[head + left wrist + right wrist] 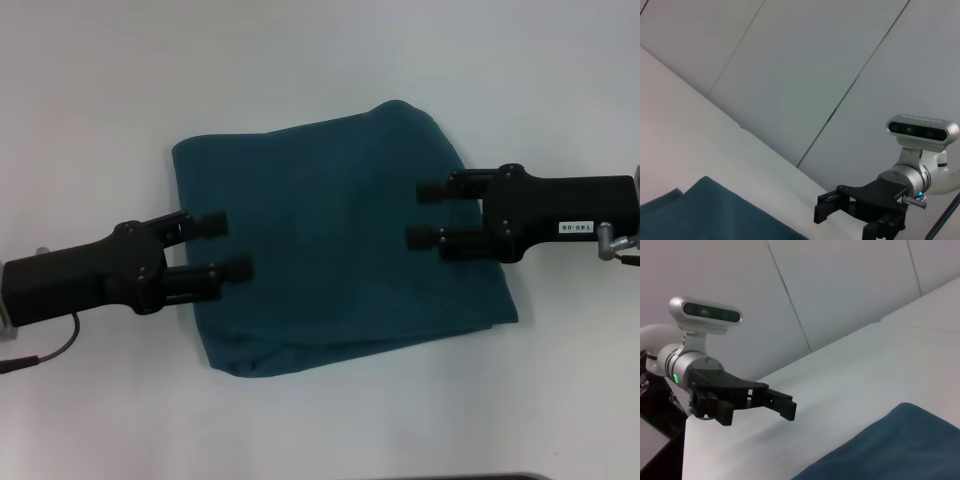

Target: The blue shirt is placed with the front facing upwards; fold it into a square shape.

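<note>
One blue shirt [340, 240] lies mid-tabletop [90, 90], a soft, matte teal cotton bundle folded into a rough, slightly skewed square, plain cloth up, edges rounded and puffy. Two claws over it: my left claw [228, 247] hovers at its left edge, fingers spread, gripping nothing; my right claw [427, 215] sits above its right half, likewise spread and empty. Both are black, blocky, hard-edged.

Matt cloth blue shirt [340, 230] on smooth white table [90, 100]; pincers matt black.
</note>
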Controlling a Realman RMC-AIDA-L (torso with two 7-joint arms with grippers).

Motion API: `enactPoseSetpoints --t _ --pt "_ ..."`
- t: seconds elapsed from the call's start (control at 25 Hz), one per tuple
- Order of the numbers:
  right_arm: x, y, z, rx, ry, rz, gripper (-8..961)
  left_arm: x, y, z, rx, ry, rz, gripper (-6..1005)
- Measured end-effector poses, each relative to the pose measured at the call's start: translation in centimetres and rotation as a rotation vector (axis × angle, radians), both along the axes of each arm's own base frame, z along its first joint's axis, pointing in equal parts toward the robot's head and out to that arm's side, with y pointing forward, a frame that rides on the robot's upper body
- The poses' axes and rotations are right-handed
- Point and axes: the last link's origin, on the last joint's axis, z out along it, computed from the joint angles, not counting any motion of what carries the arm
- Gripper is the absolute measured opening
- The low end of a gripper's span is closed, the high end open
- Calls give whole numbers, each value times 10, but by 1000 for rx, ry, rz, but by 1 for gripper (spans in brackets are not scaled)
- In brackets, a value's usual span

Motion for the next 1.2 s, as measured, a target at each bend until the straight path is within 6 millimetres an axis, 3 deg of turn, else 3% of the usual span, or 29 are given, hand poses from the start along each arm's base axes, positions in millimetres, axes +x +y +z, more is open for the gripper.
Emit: enactPoseSetpoints --t 0.68,1.2 --pt "-14 8 -6 -29 -16 50 753 2 12 -5 22 52 -14 904" --pt "-9 6 -4 -21 -12 31 748 5 16 -8 25 56 -13 904"
